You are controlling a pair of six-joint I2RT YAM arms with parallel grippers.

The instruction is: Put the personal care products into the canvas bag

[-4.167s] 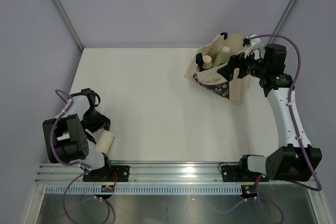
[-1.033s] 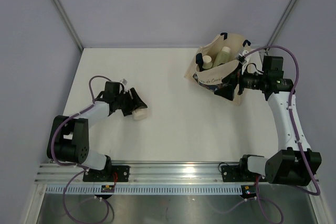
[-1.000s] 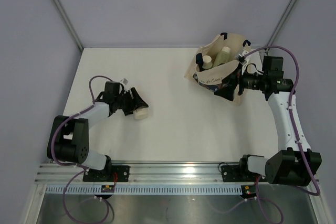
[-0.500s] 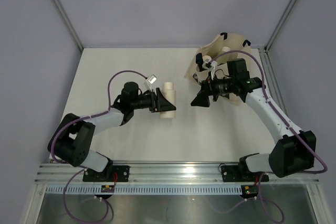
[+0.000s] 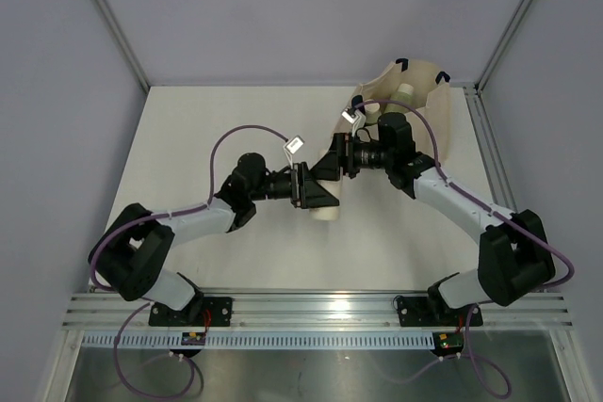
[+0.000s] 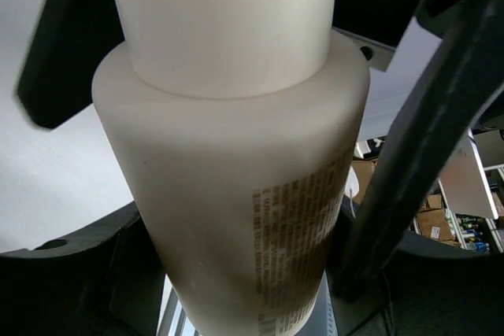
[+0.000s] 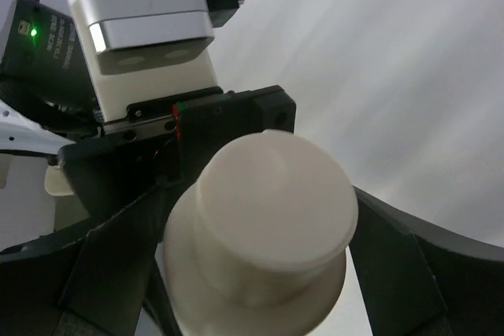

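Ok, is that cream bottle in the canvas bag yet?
No: in the top view the cream bottle is held in the left pincer over the table, apart from the canvas bag.

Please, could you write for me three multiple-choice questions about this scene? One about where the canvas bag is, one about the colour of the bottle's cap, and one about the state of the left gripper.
1. Where on the table is the canvas bag?
A. At the near left corner
B. At the far right corner
C. In the centre, between the two arms

2. What colour is the cap of the bottle?
A. Orange
B. Navy blue
C. Cream-white

3. In what state is the left gripper?
A. Shut on the bottle
B. Open, holding nothing
C. Out of every view

Answers:
1 B: the top view shows the bag against the far right corner.
2 C: the right wrist view shows the cap end-on, cream-white like the body.
3 A: the left wrist view shows the bottle clamped between its two fingers.
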